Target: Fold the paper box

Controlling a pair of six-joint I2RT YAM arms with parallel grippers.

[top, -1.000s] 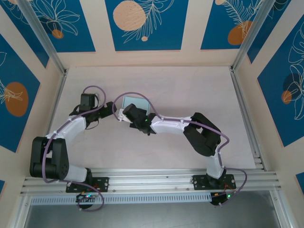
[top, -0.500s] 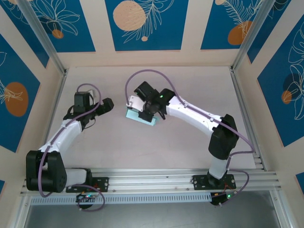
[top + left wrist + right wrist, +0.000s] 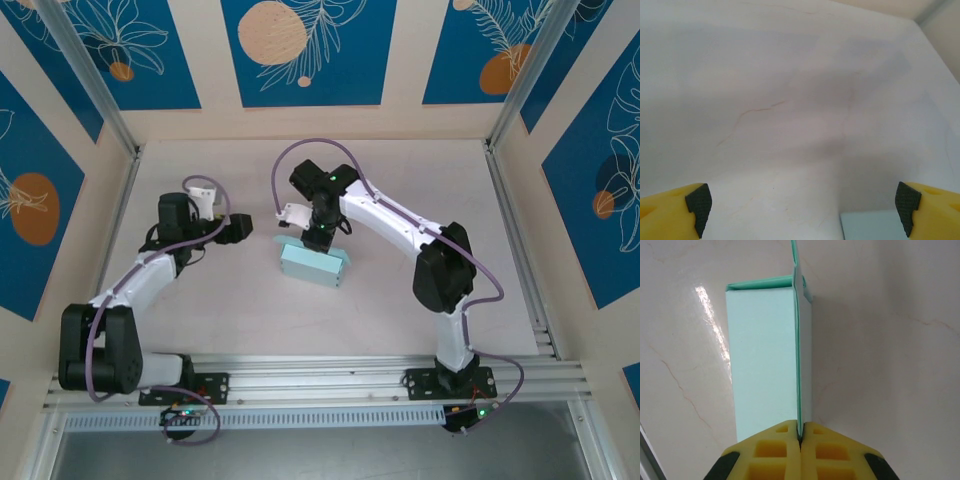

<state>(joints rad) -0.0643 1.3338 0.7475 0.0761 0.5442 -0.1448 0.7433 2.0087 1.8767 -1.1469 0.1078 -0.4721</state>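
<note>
The box (image 3: pixel 313 263) is held up above the table (image 3: pixel 420 170) near its middle, a pale blue-green card folded into a long shallow shape and slightly askew in the top view. The right gripper (image 3: pixel 318 236) stands over its far edge, pointing down. In the right wrist view this gripper (image 3: pixel 801 437) has its yellow fingers (image 3: pixel 775 455) pressed together on a thin upright flap (image 3: pixel 797 360) that runs along one long side of the box (image 3: pixel 762 360). The left gripper (image 3: pixel 238 229) sits to the left of the box, apart from it. In the left wrist view its fingers (image 3: pixel 670 207) stand wide apart with nothing between them over bare table, and a corner of the box (image 3: pixel 867 226) shows at the lower edge.
</note>
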